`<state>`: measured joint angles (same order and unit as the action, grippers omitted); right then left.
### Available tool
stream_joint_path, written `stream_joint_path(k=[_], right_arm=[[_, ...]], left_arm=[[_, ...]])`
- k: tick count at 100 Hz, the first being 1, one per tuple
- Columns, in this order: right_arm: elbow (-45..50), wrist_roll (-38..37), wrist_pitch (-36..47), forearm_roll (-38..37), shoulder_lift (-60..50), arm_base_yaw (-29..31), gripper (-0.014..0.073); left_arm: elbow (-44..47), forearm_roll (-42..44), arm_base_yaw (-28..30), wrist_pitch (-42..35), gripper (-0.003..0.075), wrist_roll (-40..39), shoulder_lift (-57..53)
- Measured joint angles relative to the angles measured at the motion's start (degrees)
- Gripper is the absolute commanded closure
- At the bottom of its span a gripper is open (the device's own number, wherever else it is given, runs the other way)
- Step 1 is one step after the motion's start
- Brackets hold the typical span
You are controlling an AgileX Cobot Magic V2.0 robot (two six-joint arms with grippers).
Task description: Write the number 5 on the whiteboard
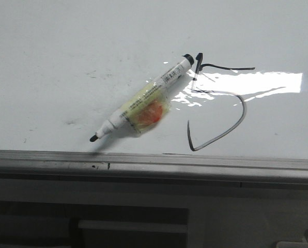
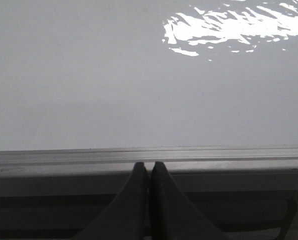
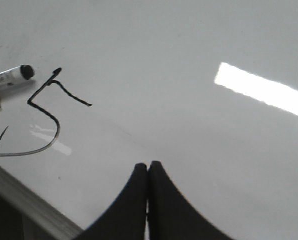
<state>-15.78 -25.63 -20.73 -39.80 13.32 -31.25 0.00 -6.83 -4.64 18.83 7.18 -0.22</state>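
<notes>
The 5 (image 1: 216,106) is drawn on the whiteboard (image 1: 66,62): a short top bar, a short upright and a wide open belly whose tail hooks back up on the left. It sits close to the board's near frame edge (image 1: 154,161), right of the middle, and the right wrist view shows it whole too. The stroke thins to grey along the lower curve, though that may be glare from the bright reflection lying across it rather than weak ink.

The marker (image 1: 141,102) lies flat on the board just left of the figure, slanted, its uncapped tip toward the near edge and its rear end almost touching the top of the upright. A yellow and orange wrap covers its middle. No hand touches it.

The left hand (image 2: 149,172) has its fingers pressed together with nothing between them, hanging over the near frame edge. The right hand (image 3: 148,172) is likewise closed on nothing, over bare board well apart from the figure.

By my reading the writing is finished and the pen put down; at most, the arms have yet to go to rest.
</notes>
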Motion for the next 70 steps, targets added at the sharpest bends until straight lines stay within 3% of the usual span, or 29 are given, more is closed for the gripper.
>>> stream_joint_path(k=[13, 20, 27, 43, 70], right_arm=[[7.15, 12.36, 19.90, 14.98, 2.16, 16.13, 0.0637], [12.20, 15.39, 28.12, 17.72, 2.67, 21.78, 0.0637], [15.93, 16.72, 31.31, 18.76, 2.39, 24.71, 0.0637], [16.51, 17.47, 25.72, 19.57, -1.73, 25.67, 0.0637], [16.51, 17.65, 7.29, 20.33, -12.65, 25.67, 0.0637]], left_arm=[[0.00, 0.00, 0.00, 0.00, 0.0741, 0.00, 0.00], [0.00, 0.00, 0.00, 0.00, 0.0741, 0.00, 0.00], [0.00, 0.00, 0.00, 0.00, 0.0741, 0.00, 0.00], [0.00, 0.00, 0.00, 0.00, 0.0741, 0.00, 0.00], [0.00, 0.00, 0.00, 0.00, 0.0741, 0.00, 0.00]])
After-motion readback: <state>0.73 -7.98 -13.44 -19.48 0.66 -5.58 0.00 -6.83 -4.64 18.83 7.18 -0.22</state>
